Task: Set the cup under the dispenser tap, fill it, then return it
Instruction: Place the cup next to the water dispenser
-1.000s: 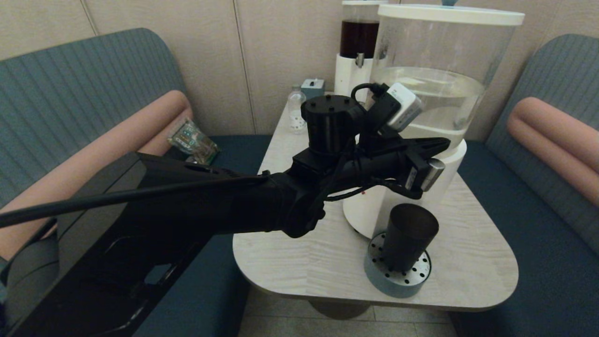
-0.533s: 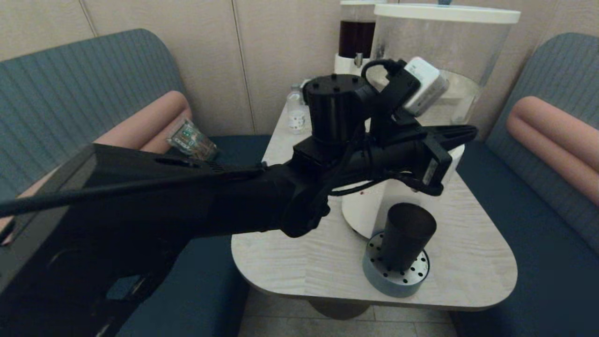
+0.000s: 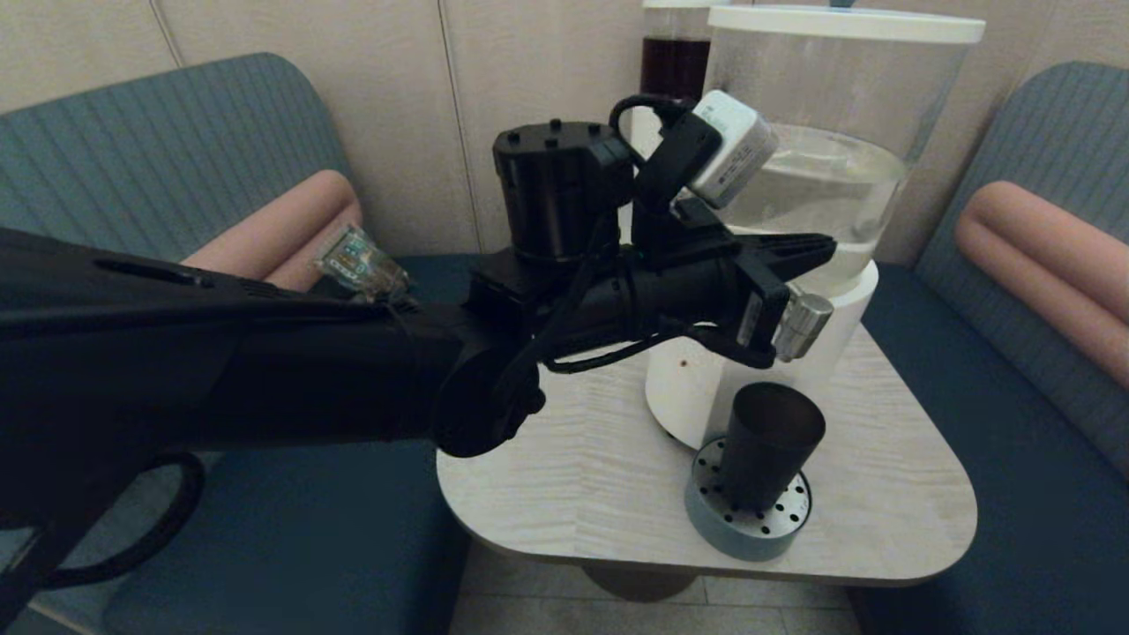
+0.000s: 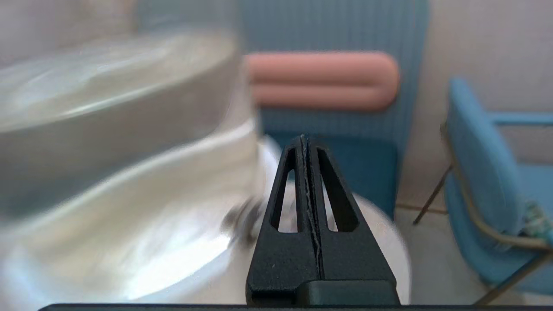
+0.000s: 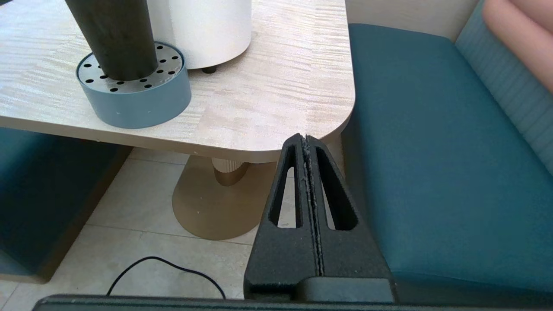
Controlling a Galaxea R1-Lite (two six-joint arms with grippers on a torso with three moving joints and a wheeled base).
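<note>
While the left arm stretches across the head view from the left, its left gripper (image 3: 816, 247) hangs level before the large dispenser (image 3: 829, 176), fingers clenched together on nothing, tips just above the brushed-steel dispenser tap (image 3: 801, 316); whether they touch the tap cannot be told. Below the tap, the black cup (image 3: 770, 445) stands upright on a round perforated drip tray (image 3: 748, 527), near the front edge of the pale wooden table (image 3: 573, 476). Behind the big tank stands a smaller dispenser of dark liquid (image 3: 675, 66). A snack packet (image 3: 360, 262) lies on the bench at the left.

From the left wrist view, the left gripper (image 4: 304, 142) shows both fingers pressed flat against each other, with the clear tank (image 4: 116, 112) blurred close beside them.

Seen by the right wrist view, the right gripper (image 5: 304, 140) is likewise clenched and empty, parked low beside the table's corner (image 5: 302, 86), well apart from the cup (image 5: 114, 34) on its drip tray (image 5: 138, 97), above a teal bench seat (image 5: 432, 151).
</note>
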